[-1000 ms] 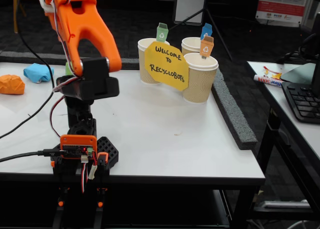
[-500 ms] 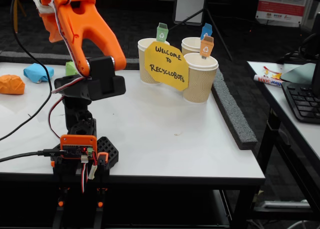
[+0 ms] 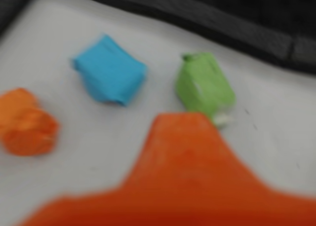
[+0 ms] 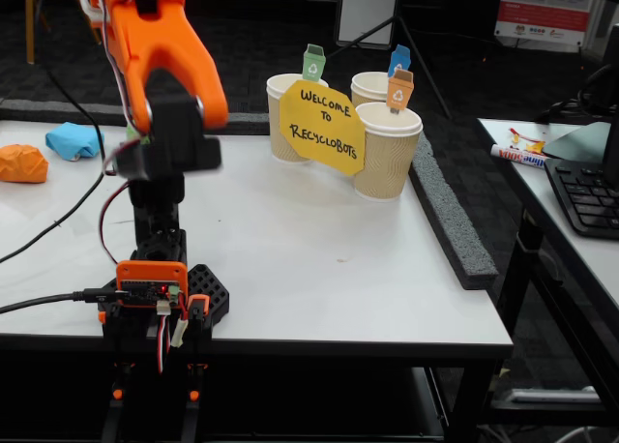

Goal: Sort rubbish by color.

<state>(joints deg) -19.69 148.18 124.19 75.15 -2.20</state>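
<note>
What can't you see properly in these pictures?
- Green wad: in the fixed view the orange arm hides it; it shows only in the blurred wrist view.
- Jaws: the wrist view shows only one blurred orange part, so open or shut is unclear; the fixed view's top edge cuts them off.
- Cup insides: the fixed view is too low to look in.

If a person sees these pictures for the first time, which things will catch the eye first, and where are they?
In the fixed view the big orange arm rises at the left of the white table, and a yellow "Welcome to Recyclobots" sign hangs on two of three paper cups near the far edge. In the wrist view three bright wads lie close together on the table: an orange wad at left, a blue wad in the middle, a green wad at right.
</note>
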